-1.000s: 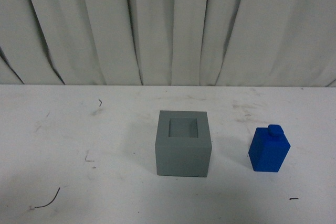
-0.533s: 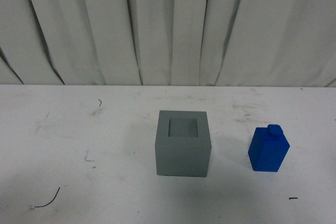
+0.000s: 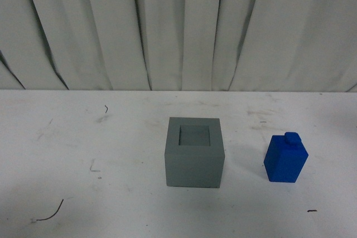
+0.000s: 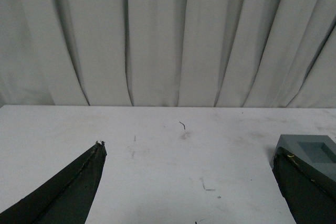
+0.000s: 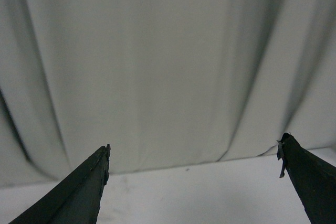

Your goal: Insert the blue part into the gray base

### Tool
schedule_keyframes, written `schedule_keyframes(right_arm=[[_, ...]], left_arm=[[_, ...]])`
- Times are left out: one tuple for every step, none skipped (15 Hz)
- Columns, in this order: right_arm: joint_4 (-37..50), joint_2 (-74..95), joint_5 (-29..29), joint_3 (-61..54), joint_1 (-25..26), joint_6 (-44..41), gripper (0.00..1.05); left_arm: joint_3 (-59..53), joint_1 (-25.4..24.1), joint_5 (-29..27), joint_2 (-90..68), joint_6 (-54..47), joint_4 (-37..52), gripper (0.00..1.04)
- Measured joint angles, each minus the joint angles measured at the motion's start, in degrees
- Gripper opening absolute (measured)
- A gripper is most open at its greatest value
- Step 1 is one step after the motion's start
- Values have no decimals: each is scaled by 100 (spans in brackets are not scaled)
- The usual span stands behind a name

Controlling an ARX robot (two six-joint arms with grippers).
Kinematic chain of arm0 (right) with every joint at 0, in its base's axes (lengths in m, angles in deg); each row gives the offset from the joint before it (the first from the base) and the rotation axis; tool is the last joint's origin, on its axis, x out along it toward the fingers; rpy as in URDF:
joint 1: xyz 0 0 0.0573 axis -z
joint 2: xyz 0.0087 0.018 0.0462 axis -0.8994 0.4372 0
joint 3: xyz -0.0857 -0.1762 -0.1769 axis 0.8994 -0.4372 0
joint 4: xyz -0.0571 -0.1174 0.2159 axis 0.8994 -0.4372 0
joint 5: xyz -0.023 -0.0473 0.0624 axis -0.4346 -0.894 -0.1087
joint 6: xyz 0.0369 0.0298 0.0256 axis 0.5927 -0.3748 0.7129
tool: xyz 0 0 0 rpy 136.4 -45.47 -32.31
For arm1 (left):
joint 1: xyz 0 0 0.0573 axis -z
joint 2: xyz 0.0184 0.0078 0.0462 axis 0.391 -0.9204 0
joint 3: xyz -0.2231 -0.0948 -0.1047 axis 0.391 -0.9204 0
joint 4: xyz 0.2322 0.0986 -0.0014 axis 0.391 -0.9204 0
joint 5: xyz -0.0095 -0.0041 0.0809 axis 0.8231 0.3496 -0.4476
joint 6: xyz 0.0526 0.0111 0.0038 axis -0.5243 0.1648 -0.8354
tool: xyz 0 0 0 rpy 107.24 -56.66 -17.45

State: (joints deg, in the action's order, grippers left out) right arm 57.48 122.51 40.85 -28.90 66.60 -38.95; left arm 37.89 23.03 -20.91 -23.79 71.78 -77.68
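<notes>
While neither arm showed in the front view, the gray base [image 3: 194, 151] sat near the middle of the white counter [image 3: 111, 137], its square recess facing up. The blue part [image 3: 286, 159] stood upright on the counter to the robot's right of the base, well apart from it, with its small knob on top. A pleated pale curtain [image 3: 178, 26] hung behind the counter's far edge.

Seen from the left wrist, the left hand [image 4: 189, 153] was released, its two dark fingers spread wide with only scuffed counter between them. It was held well above the counter and about level, pointing across the counter toward the curtain. The gray base [image 4: 310, 153] lay beyond one finger, whose tip covered the base's near corner in that view.

Seen from the right wrist, the right hand [image 5: 194, 144] was likewise released, fingers wide apart and grasping nothing. It pointed at the curtain, and a narrow strip of counter showed beneath the folds.
</notes>
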Motion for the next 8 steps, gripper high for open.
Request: schedule_keyframes(right_arm=[[-76,798,280,533,-181,-262,98],[-212,1172,498,800,-275,-461,98],[-42,1598,629,1025,-396,-769,98],[-142,1832,885,1204,-455,-994,98],[-208,2039,1213,1357,-518,-1373,98],[-409,2173,1720,1497,-525,-1757,98],[-533,2221,1991,1563,-514,-2013,98],[-831,2225,2461,1652,-505,-2310,98]], left_arm=[[0,0,0,0,-2,0,98],[0,0,0,0,0,2,98],[0,0,0,0,0,0,98],[0,0,0,0,-2,0,98],[0,0,0,0,0,0,98],[0,0,0,0,0,0,98],[0,0,0,0,0,2,98],[0,0,0,0,0,0,98]])
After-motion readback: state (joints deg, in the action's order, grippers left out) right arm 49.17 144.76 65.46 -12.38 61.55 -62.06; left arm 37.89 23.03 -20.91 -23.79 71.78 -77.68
